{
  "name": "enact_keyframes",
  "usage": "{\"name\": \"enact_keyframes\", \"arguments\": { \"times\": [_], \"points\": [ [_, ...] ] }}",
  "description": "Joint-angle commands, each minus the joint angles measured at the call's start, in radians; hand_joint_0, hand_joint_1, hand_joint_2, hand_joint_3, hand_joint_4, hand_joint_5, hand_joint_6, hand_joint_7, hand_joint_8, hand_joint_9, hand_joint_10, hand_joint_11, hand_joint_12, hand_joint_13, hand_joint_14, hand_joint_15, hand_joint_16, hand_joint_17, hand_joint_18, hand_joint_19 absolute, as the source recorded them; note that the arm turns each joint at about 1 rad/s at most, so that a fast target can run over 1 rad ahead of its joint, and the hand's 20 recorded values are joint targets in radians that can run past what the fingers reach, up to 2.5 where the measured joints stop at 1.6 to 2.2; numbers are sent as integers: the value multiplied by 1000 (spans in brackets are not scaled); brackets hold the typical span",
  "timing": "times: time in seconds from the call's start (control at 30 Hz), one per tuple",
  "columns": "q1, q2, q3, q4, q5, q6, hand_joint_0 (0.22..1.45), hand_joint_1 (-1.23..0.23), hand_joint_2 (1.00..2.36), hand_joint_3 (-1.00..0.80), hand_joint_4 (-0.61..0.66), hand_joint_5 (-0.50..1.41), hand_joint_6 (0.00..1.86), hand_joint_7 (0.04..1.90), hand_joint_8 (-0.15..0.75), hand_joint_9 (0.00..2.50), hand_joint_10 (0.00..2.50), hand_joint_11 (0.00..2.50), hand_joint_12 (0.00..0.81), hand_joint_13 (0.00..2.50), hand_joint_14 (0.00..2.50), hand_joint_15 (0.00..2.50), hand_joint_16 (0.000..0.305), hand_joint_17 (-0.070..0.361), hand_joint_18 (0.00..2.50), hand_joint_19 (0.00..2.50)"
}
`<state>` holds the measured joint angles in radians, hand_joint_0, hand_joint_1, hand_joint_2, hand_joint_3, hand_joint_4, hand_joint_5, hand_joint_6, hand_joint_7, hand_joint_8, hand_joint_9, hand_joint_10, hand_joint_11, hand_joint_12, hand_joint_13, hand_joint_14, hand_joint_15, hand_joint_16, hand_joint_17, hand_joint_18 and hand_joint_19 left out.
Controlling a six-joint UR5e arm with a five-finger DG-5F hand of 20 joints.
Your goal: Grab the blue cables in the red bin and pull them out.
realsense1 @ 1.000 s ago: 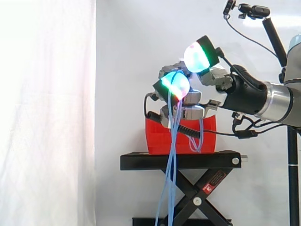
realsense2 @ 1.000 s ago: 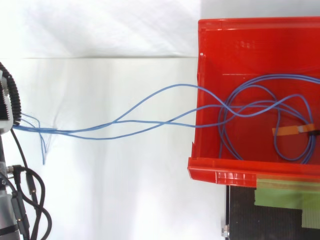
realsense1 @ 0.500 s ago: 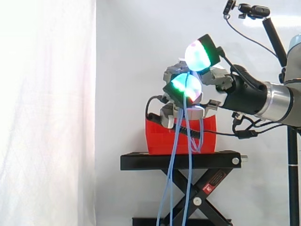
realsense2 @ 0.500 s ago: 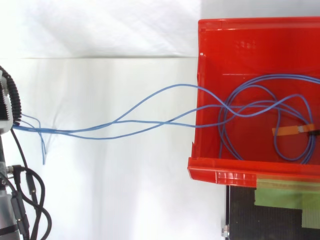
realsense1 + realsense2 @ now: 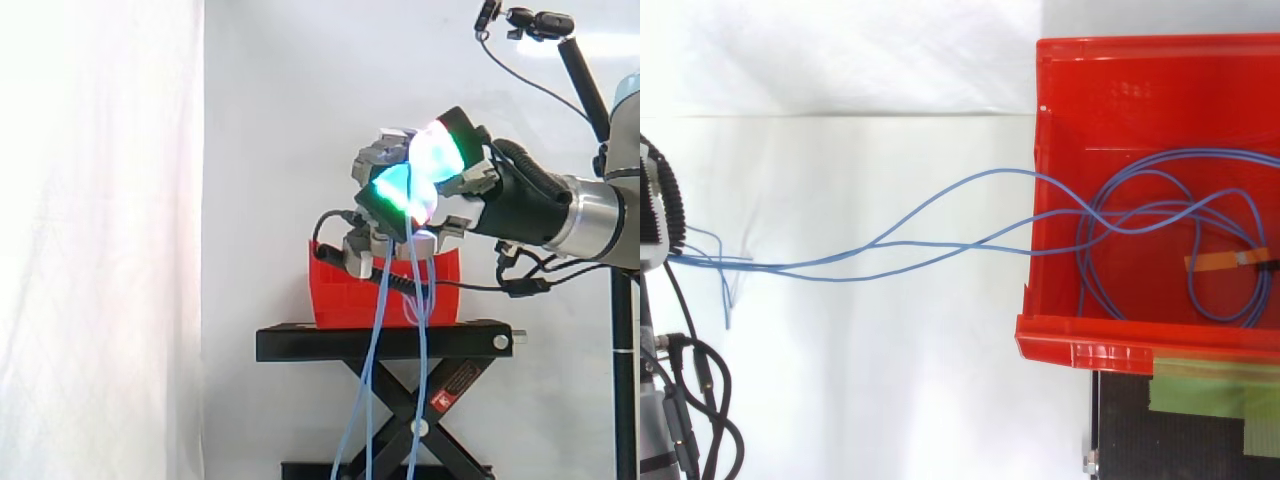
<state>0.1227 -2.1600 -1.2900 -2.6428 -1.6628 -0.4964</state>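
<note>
Hand: the hand [image 5: 472, 185] is held above the bin [image 5: 340, 295], over the stand's [image 5: 380, 342] middle and right half; in the top view it is seen at the left edge, well apart from the bin [image 5: 1120, 80].
Fingers: they are curled, with the glowing pads [image 5: 402, 190] pressed together; strands of the cables [image 5: 422, 380] are pinched between them.
Cables: several strands are draped from the hand and hang down past the stand's front edge. In the top view the cables [image 5: 1083, 250] are led over the bin's left wall, while loops are coiled on the bin floor, with an orange tag [image 5: 1225, 261] near the right wall.
Done: the cables are judged to be grabbed and partly lifted out.
Left: the loops in the bin must yet be drawn out, so a longer pull away from the bin is judged to be needed.
Changed: a second ago the upper pad was held high and apart from the lower one; it is now closed down against it. The hanging strands are shifted rightward. The loops in the bin are unmoved.
</note>
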Motion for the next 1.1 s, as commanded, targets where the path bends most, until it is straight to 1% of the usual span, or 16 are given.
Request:
{"name": "enact_keyframes", "arguments": {
  "times": [0.0,0.1,0.17,0.2,0.3,0.33,0.43,0.47,0.5,0.53,0.63,0.67,0.7,0.8,0.97,1.07],
  "points": [
    [0,0,0,-3,0,5,846,-849,1000,-1000,37,937,306,840,167,1195,304,1748,285,1308,15,1500,43,96,836,802],
    [0,0,0,-8,0,12,862,-848,1000,-1000,28,915,384,810,157,1197,306,1754,286,1309,15,1501,42,95,837,803],
    [0,0,0,-14,0,17,892,-837,1000,-1000,16,886,479,762,159,1195,312,1748,281,1308,16,1492,42,94,837,804],
    [0,0,0,-17,2,22,898,-835,1000,-1000,6,883,486,768,152,1193,317,1758,277,1309,15,1495,42,94,838,804],
    [2,0,1,-39,11,49,910,-826,1000,-1000,-11,875,522,742,156,1189,322,1747,278,1309,15,1498,42,94,838,803],
    [5,0,1,-55,18,74,911,-825,1000,-1000,-9,871,530,744,160,1183,324,1754,283,1309,15,1491,42,95,839,794],
    [8,0,1,-63,26,95,919,-823,1000,-1000,-11,858,571,721,161,1176,338,1737,278,1310,15,1491,42,94,838,794],
    [9,0,1,-69,40,132,920,-823,1000,-1000,-11,855,580,718,152,1174,339,1748,281,1311,15,1493,42,94,838,801],
    [11,0,0,-74,64,195,921,-822,1000,-1000,-10,853,588,710,155,1172,342,1761,278,1311,14,1492,42,94,837,793],
    [14,0,0,-77,80,232,921,-822,1000,-1000,-10,851,596,705,155,1171,338,1748,279,1310,15,1492,42,94,838,794],
    [20,0,0,-95,113,312,923,-821,1000,-1000,-9,843,616,689,162,1172,340,1742,283,1310,15,1492,42,94,836,803],
    [20,0,1,-100,118,327,923,-821,1000,-1000,-14,843,616,690,154,1168,341,1755,280,1311,14,1492,42,94,837,795],
    [23,0,0,-117,133,359,924,-821,1000,-1000,-13,842,616,697,156,1170,340,1744,283,1311,15,1492,42,94,837,796],
    [28,0,0,-146,146,387,924,-820,1000,-1000,-10,836,624,690,155,1167,344,1749,282,1311,14,1487,42,94,837,792],
    [29,-1,0,-151,144,384,921,-819,1000,-1000,-10,818,639,670,164,1159,359,1743,280,1311,15,1486,42,95,835,795],
    [29,-1,0,-148,140,371,907,-851,1000,-1000,-3,784,676,652,159,1142,379,1736,281,1308,14,1491,42,95,833,807]
  ]
}}
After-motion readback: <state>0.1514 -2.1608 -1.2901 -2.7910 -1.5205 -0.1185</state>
